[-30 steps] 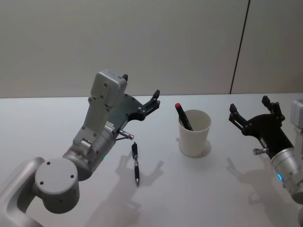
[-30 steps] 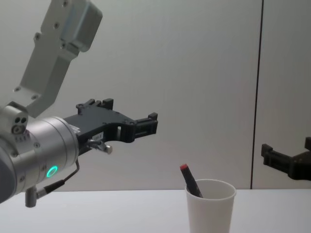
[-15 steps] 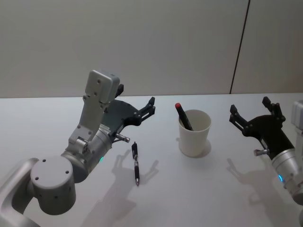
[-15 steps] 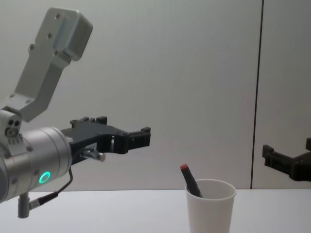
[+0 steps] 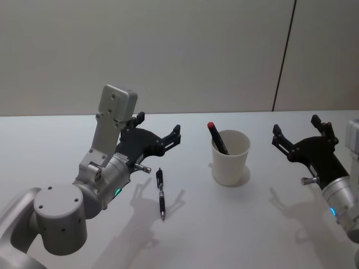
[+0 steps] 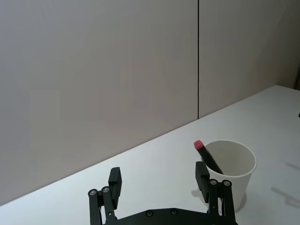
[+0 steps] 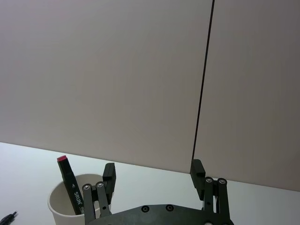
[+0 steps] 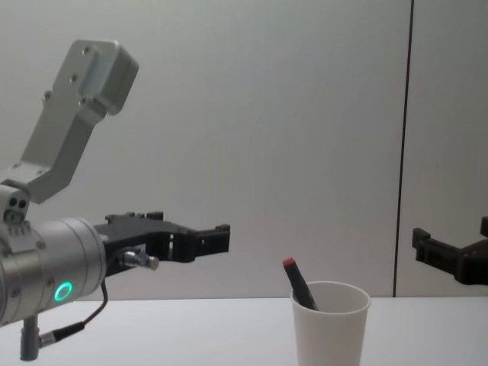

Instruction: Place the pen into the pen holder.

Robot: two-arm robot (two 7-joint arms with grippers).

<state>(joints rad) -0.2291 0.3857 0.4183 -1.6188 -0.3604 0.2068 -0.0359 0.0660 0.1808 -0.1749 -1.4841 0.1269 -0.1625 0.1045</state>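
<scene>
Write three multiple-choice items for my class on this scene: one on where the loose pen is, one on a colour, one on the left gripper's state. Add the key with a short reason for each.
1. Where is the black pen?
A) flat on the table, left of the white paper cup
B) inside the cup
C) across the cup's rim

2. What colour is the cap of the marker standing in the cup?
A) blue
B) green
C) red

3. How is the left gripper?
A) shut on the pen
B) open and empty, above the table
C) shut on the cup

Key: 1 A, the pen lies on bare tabletop. 2 C, the cap shows red above the rim. 3 B, its fingers are spread with nothing between them.

The right gripper hangs open to the right of the cup.
</scene>
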